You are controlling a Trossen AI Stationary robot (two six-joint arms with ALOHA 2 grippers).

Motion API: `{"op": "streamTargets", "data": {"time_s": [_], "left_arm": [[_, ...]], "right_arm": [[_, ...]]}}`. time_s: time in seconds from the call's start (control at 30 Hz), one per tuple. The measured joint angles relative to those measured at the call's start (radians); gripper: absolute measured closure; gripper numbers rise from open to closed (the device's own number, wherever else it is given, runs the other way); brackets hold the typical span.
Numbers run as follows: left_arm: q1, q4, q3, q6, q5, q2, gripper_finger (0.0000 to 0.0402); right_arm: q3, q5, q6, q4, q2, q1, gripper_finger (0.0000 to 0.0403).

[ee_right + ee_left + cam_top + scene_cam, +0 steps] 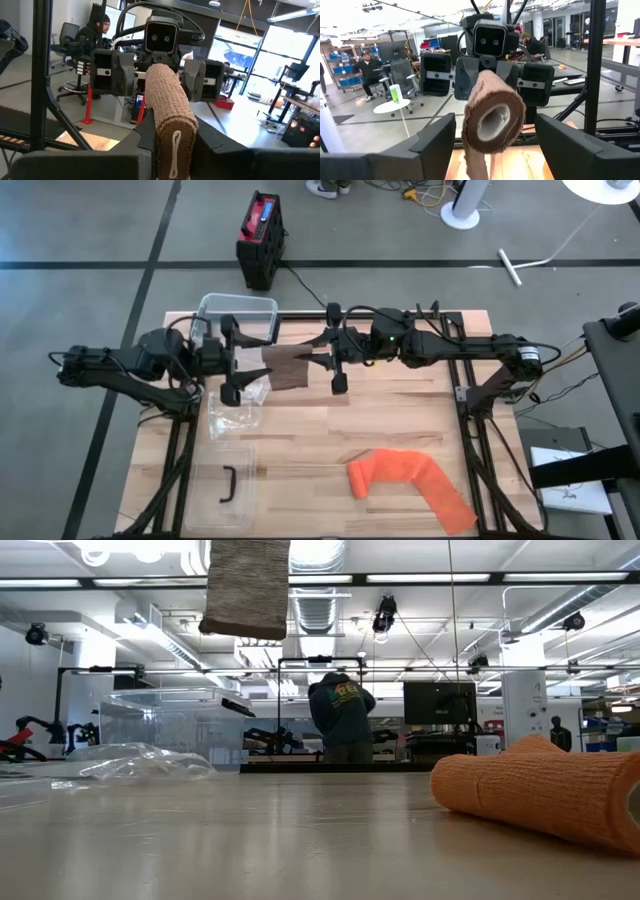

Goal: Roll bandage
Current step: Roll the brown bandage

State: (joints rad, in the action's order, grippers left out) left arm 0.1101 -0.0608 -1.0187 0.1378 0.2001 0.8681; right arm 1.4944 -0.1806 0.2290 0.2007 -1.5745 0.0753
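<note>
Brown bandage (288, 366) held in the air over the table (400, 420), between both arms. Right gripper (172, 145) fingers clenched on the roll; left gripper (495, 145) fingers spread, released. Regrip squarely across the roll, keep tail taut.

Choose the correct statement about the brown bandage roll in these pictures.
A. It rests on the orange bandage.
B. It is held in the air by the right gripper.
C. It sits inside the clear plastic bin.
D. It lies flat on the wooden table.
B: the right gripper is shut on the brown bandage roll, which hangs above the table in the low view.
</note>
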Motion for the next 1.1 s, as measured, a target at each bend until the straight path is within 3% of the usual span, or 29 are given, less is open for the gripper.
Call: {"op": "streamTargets", "data": {"time_s": [0.3,0.67,1.1], "left_arm": [[-0.001,0.011,0.000,-0.020,0.000,0.040,0.0130],[-0.001,0.010,0.000,-0.058,-0.023,0.041,0.0151],[-0.001,-0.004,-0.015,-0.301,-0.051,0.026,0.0133]], "right_arm": [[0.000,-0.002,0.153,0.027,0.000,-0.001,0.0344],[-0.001,-0.002,0.366,0.016,0.000,-0.001,0.0344],[-0.003,0.023,0.514,0.007,0.000,-0.001,0.0345]]}}
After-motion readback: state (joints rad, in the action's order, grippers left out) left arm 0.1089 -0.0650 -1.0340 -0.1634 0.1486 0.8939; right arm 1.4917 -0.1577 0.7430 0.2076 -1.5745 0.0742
